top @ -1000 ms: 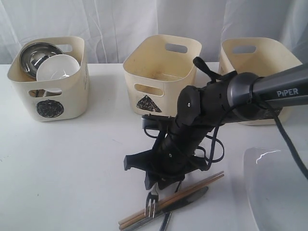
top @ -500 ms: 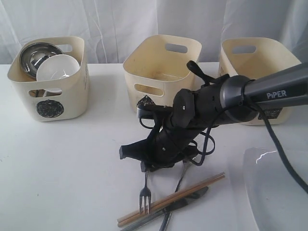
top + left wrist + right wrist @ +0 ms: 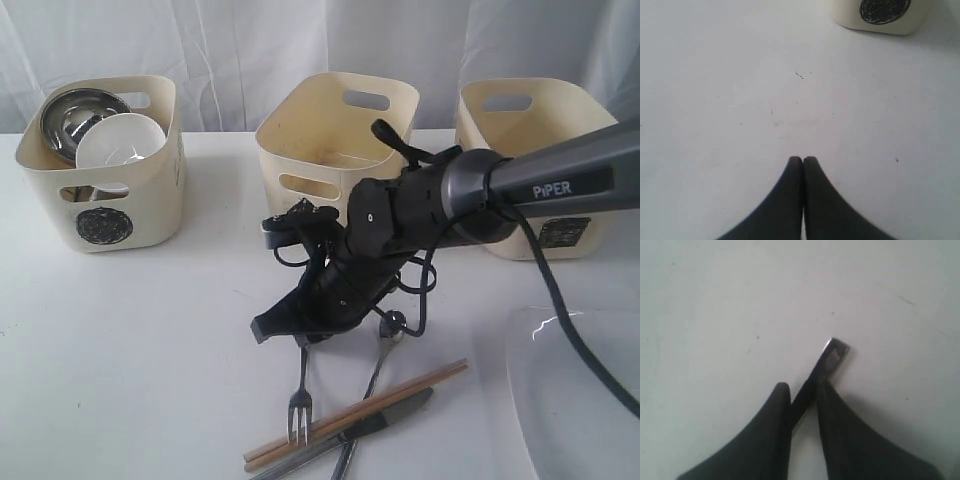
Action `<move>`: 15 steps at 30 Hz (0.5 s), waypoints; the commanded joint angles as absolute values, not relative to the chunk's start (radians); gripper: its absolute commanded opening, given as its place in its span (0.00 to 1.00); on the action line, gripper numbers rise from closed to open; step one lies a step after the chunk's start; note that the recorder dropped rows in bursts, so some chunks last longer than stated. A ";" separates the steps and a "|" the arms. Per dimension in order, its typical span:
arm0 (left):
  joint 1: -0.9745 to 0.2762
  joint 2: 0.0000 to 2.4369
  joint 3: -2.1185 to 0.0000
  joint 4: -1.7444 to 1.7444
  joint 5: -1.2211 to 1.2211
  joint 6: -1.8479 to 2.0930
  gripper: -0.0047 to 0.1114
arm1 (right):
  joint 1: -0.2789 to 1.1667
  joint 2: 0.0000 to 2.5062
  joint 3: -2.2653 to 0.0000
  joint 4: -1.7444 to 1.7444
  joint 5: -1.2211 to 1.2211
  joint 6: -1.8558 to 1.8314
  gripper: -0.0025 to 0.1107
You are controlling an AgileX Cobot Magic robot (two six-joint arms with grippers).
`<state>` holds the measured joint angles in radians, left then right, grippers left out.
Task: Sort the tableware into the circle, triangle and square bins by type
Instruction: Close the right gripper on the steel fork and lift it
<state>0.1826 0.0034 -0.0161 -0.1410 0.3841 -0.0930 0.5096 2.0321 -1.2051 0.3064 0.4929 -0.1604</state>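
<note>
Right gripper (image 3: 303,342) (image 3: 802,390) over table (image 3: 150,330) centre, fingers narrow, part open around fork (image 3: 299,405) (image 3: 834,354) handle; handle end pokes out past fingertips. Fork lies on table, tines toward near side, tips just beside near-left ends of chopsticks (image 3: 400,392). Knife (image 3: 385,418), spoon (image 3: 392,323) lie by chopsticks. Plate (image 3: 580,400) near right. Left gripper (image 3: 802,162) fingers pressed together, empty, near circle bin (image 3: 880,20) (image 3: 150,190). Circle bin far left, holds white bowl (image 3: 120,142), steel bowl (image 3: 78,115). Triangle bin (image 3: 330,130) far centre, square bin (image 3: 560,120) far right.
</note>
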 commanded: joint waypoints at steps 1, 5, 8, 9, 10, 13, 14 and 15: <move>0.175 0.000 -0.006 -0.137 0.421 -0.093 0.04 | 0.512 2.106 -1.214 0.269 0.553 -0.155 0.20; 0.175 0.000 -0.006 -0.137 0.421 -0.093 0.04 | 0.512 2.130 -1.252 0.243 0.603 -0.149 0.20; 0.175 0.000 -0.006 -0.137 0.421 -0.093 0.04 | 0.512 2.155 -1.280 0.157 0.660 -0.092 0.20; 0.175 0.000 -0.006 -0.137 0.421 -0.093 0.04 | 0.512 2.165 -1.292 0.111 0.694 -0.065 0.20; 0.175 0.000 -0.006 -0.137 0.421 -0.093 0.04 | 0.512 2.175 -1.304 0.063 0.734 -0.043 0.18; 0.175 0.000 -0.006 -0.137 0.421 -0.093 0.04 | 0.512 2.198 -1.324 -0.048 0.831 -0.037 0.14; 0.175 0.000 -0.006 -0.137 0.421 -0.093 0.04 | 0.512 2.202 -1.326 -0.069 0.845 -0.026 0.12; 0.175 0.000 -0.006 -0.137 0.421 -0.093 0.04 | 0.512 2.202 -1.326 -0.089 0.849 -0.014 0.11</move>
<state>0.1826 0.0034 -0.0161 -0.1410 0.3841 -0.0930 0.5199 2.1132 -1.3618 0.0480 0.6947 -0.0435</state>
